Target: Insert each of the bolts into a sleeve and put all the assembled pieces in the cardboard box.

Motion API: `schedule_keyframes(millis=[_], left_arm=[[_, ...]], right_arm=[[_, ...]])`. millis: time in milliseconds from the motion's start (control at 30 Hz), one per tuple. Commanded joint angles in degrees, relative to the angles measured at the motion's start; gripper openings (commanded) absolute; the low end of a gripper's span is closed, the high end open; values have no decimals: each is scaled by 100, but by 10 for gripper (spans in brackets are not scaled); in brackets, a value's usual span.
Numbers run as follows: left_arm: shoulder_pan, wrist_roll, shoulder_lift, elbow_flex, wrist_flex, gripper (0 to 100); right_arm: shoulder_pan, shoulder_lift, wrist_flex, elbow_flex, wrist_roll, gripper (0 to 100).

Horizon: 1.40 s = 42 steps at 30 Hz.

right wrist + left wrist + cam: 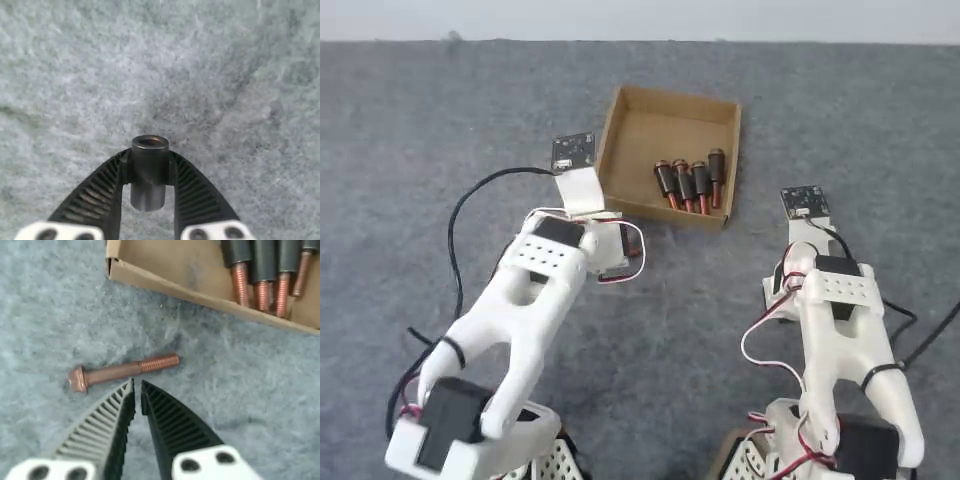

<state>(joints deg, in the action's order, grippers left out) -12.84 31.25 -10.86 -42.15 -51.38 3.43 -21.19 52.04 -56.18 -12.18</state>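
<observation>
A copper bolt (125, 371) lies flat on the grey carpet just outside the cardboard box (200, 294). My left gripper (137, 385) hovers right beside the bolt's shank, its fingers nearly together and holding nothing. In the high view the left arm (555, 255) stands at the front left corner of the cardboard box (665, 214). My right gripper (150, 170) is shut on a black sleeve (149, 167), held upright with its bore facing up, above bare carpet. The right arm (825, 290) is to the right of the box.
Several assembled pieces (692, 182), black sleeves with copper threads sticking out, lie side by side in the right half of the box. They also appear in the left wrist view, as assembled pieces (260, 270). Grey carpet covers the table all around.
</observation>
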Motion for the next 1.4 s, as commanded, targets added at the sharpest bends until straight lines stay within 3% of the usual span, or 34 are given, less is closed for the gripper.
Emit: schedule_keyframes(millis=[0, 200, 367, 500, 667, 767, 1033, 1367], left_arm=[[-26, 88, 18, 295, 132, 23], [193, -176, -571, -48, 202, 24], [396, 53, -976, -418, 343, 36], [756, 308, -695, -418, 299, 104], [765, 176, -527, -224, -211, 6], [765, -220, -527, -136, -510, 11], [589, -237, -176, -277, -369, 11], [624, -237, 1178, 646, -809, 11]], right_arm=[[48, -251, -84, 26, 26, 6], [-13, -251, -268, -97, -176, 6], [-92, -251, -277, -114, -211, 6], [-92, -251, -277, -114, -211, 6], [-92, -251, -277, -123, -220, 6], [-92, -251, -277, -123, -229, 6], [-110, -251, -277, -123, -229, 6], [-110, -251, -277, -123, -237, 6]])
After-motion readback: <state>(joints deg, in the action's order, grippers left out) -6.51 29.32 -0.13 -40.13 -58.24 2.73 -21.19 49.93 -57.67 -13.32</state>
